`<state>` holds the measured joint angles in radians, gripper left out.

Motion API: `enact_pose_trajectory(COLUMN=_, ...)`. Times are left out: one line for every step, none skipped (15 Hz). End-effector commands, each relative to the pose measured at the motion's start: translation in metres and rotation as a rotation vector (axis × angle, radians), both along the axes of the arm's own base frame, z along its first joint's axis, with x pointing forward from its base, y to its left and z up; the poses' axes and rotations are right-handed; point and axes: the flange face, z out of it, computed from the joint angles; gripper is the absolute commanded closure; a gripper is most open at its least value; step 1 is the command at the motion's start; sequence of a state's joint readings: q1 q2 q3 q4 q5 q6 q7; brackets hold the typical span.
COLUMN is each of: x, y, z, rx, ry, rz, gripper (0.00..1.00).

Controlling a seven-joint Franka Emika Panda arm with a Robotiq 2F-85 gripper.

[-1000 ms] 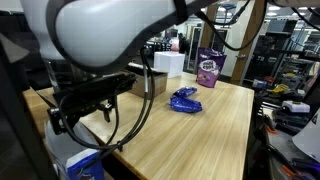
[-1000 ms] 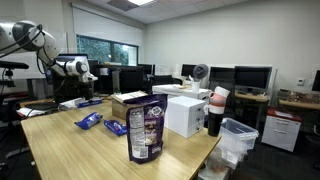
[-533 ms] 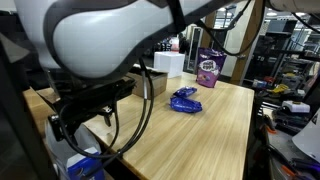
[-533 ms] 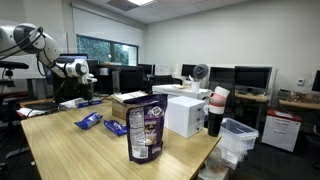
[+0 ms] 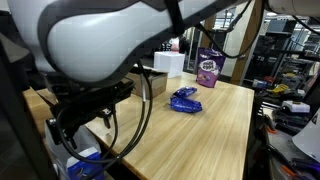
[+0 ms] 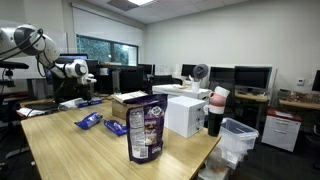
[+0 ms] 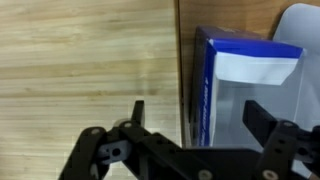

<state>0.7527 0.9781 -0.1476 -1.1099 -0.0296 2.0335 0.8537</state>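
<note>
Blue-and-white box (image 7: 240, 90), pale wood-grain table (image 7: 90, 60), black claw (image 7: 198, 112), purple bag (image 6: 146, 128)

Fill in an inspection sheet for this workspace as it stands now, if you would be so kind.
Surface: light wooden table, bare wood beside the box.
Job's things: blue and white cardboard box, directly below the gripper.
Clutter: blue crinkled wrappers, purple snack bag, white box-shaped case, brown cardboard box.
Grippers: black gripper open, above the box, holding nothing.
Cables: black cables loop down from the arm.
Surroundings: office desks with dark monitors, clear plastic bin.
</note>
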Motion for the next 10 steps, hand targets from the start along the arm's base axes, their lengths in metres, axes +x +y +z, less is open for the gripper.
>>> enact_pose_trajectory(x=-0.0004, y=0.0027, z=0.0006, rx=-0.021, ry=-0.001, rz=-0.02, gripper=0.26)
enact_pose_trajectory(x=-0.0001, y=0.0026, z=0.0005, rx=-0.02, ry=0.0, rz=-0.02, gripper=0.32)
enact_pose_trajectory(x=0.0001, y=0.0026, z=0.0003, rx=-0.02, ry=0.0, rz=-0.02, gripper=0.38)
enact_pose_trajectory(x=0.0003, y=0.0025, z=0.0002, rx=-0.02, ry=0.0, rz=-0.02, gripper=0.44)
enact_pose_trajectory(x=0.0003, y=0.0026, z=-0.0002, rx=-0.02, ry=0.0, rz=-0.02, gripper=0.49)
enact_pose_trajectory(x=-0.0013, y=0.0047, z=-0.0013, rx=-0.022, ry=0.0, rz=-0.019, gripper=0.58)
enact_pose_trajectory(x=-0.0013, y=0.005, z=-0.0015, rx=-0.022, ry=0.001, rz=-0.019, gripper=0.63)
enact_pose_trajectory(x=-0.0012, y=0.0051, z=-0.0006, rx=-0.024, ry=0.002, rz=-0.02, gripper=0.7)
enact_pose_trajectory(x=-0.0013, y=0.0054, z=0.0004, rx=-0.026, ry=0.005, rz=-0.02, gripper=0.76)
enact_pose_trajectory(x=-0.0012, y=0.0055, z=0.0003, rx=-0.028, ry=0.006, rz=-0.02, gripper=0.82)
